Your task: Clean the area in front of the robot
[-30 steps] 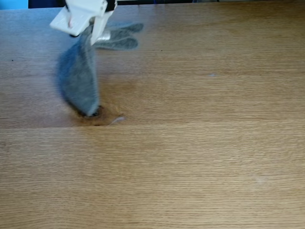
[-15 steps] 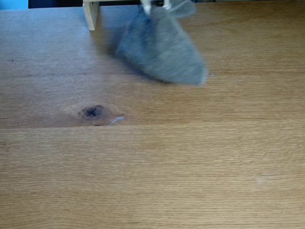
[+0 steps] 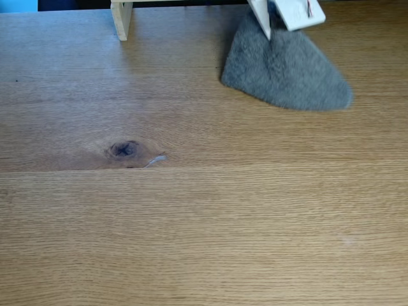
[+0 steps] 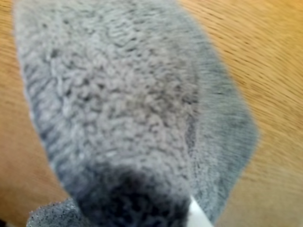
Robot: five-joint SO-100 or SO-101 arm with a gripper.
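Cut off by the top edge in the fixed view: flat white plastic fingers (image 3: 275, 19), clamped on a grey terry cloth (image 3: 287, 70) spread on the broad light-brown oak-grain counter (image 3: 210, 223), upper right. Blurred cloth close up in the wrist view (image 4: 123, 104). Dark round knot (image 3: 123, 149) at left; pale wooden post (image 3: 121, 19) behind.

Oak-grain tabletop (image 3: 255, 223), one dark knot (image 3: 123, 149) left of centre in the fixed view. Grey terry cloth (image 3: 287, 70) resting on it far right; pale wooden post (image 3: 121, 18) standing far left.
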